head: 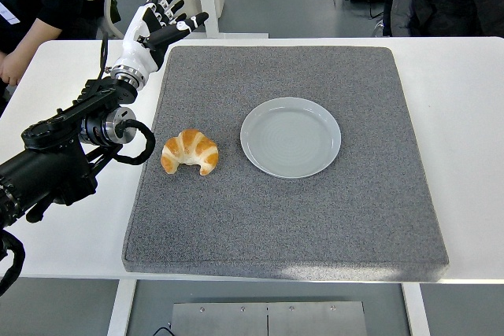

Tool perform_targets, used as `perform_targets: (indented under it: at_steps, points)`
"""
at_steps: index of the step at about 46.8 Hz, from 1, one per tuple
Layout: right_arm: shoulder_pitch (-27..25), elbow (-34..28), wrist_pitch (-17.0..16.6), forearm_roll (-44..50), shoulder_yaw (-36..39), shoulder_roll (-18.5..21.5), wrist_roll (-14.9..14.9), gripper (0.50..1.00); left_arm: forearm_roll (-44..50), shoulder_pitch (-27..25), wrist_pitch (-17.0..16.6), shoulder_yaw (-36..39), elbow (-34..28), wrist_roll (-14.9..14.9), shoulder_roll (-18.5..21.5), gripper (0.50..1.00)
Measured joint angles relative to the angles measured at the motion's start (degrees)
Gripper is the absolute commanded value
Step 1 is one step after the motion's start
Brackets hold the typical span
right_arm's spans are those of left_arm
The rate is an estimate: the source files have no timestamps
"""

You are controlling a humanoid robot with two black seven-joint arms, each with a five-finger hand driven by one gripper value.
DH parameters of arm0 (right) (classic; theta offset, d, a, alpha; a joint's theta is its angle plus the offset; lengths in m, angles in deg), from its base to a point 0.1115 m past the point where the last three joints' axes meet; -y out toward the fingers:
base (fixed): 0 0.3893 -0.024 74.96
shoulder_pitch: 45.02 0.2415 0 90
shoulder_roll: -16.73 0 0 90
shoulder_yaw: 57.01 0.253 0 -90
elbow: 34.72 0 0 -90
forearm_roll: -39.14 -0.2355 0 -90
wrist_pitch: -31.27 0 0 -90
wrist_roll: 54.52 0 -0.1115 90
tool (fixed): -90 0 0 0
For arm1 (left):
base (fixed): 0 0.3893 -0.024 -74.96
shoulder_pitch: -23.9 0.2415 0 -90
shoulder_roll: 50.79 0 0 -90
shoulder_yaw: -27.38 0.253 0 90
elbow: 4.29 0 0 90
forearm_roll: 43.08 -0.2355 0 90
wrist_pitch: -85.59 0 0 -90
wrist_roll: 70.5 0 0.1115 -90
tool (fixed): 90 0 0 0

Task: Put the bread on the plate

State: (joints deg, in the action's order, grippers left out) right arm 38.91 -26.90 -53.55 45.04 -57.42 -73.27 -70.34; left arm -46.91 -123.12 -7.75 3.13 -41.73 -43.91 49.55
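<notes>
Head view: croissant [190, 152] left of plate [290, 137], apart

A golden-brown croissant [190, 152] with pale stripes lies flat on the grey mat, its two curved tips pointing toward the near edge of the table, a little apart from the empty, round, light grey plate [290, 137] that sits upright at its right side.

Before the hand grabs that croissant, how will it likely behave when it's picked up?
The croissant looks puffy, so probably light and easily crushed. Its curved shape with ends down on the grey mat suggests it won't roll. The left hand is open, away from it.
</notes>
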Motion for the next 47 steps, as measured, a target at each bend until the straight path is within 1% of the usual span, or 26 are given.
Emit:
perform_targets:
  at_steps: [13,34,43,47]
  points:
    - [0.0,0.0,0.0,0.0,0.0,0.0,0.0,1.0,-0.11,0.15,-0.52,0.25,0.01,0.06,-0.31,0.978]
    - [0.0,0.03,0.0,-0.01,-0.02,0.0,0.0,1.0,-0.05,0.14,-0.4,0.05,0.01,-0.23,-0.24,0.977]
    - [0.03,0.04,0.0,-0.01,-0.03,0.0,0.0,1.0,0.04,-0.66,-0.75,0.39,0.01,-1.68,-0.32,0.977]
    - [0.01,0.06,0.0,-0.01,-0.03,0.0,0.0,1.0,-0.09,-1.08,-0.79,0.71,0.01,-3.48,-0.32,0.977]
